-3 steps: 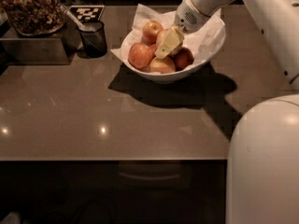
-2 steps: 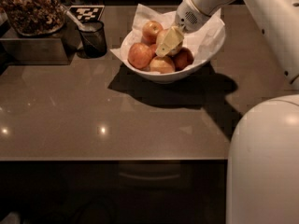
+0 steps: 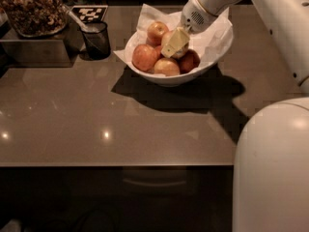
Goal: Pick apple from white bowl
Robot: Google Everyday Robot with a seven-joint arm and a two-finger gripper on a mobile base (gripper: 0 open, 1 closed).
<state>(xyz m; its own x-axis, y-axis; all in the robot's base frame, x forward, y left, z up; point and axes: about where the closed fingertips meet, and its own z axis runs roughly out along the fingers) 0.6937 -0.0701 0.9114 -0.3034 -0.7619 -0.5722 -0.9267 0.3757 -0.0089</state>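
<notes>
Hanging low inside the white bowl (image 3: 178, 79), entering from 1 o'clock, the tool (image 3: 175, 42) sits at the centre of the fruit pile, right on the apple (image 3: 167, 36), which it mostly covers. The tool has just closed; can't tell whether it has hold of anything. Around it: small orange-red apple (image 3: 157, 31) at 11, left apple (image 3: 145, 57) at 8, front apple (image 3: 166, 66) at 6, dark red apple (image 3: 189, 60) at 4. Bowl is lined with crumpled paper (image 3: 217, 30) and sits on the counter (image 3: 96, 110) — dark mesh cup (image 3: 96, 40) at its 9 o'clock.
</notes>
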